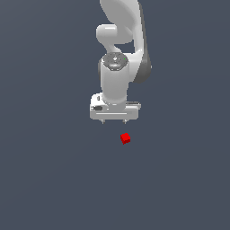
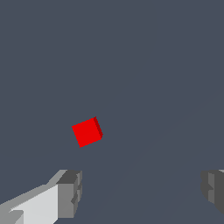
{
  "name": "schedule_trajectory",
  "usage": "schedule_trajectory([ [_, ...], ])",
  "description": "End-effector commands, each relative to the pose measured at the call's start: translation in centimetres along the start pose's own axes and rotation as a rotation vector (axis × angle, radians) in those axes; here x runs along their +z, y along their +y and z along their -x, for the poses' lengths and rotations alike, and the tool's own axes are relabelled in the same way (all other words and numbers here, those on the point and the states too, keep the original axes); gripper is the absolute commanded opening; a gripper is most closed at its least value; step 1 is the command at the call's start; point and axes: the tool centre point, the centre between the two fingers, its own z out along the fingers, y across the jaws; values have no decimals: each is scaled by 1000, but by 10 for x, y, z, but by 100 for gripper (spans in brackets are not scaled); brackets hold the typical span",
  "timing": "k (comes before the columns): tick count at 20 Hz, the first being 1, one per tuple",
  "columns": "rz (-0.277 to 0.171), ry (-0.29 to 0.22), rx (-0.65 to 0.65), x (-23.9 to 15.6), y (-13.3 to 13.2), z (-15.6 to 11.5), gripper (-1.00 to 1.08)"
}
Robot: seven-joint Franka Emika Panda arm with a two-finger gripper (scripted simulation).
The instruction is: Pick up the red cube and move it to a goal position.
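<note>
The red cube (image 1: 125,138) is small and bright red and lies on the dark grey floor, just in front of the white arm and slightly toward the exterior view's right. My gripper (image 1: 114,121) hangs above and behind it, pointing down, with its two short fingertips spread wide apart and nothing between them. In the wrist view the cube (image 2: 87,131) lies apart from the gripper (image 2: 142,192), beyond the grey fingertips (image 2: 70,192), closer to one finger than the other. The cube is rotated relative to the fingers.
The plain dark grey floor (image 1: 45,179) stretches all around the cube and the arm. No other object shows in either view.
</note>
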Motion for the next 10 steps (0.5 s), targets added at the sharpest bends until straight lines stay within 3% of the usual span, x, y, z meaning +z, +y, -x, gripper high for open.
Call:
schedule_trajectory([
  [1,0,0,0,0,0,0,100],
  [10,-4,2,-69,27,-11,-3,100],
])
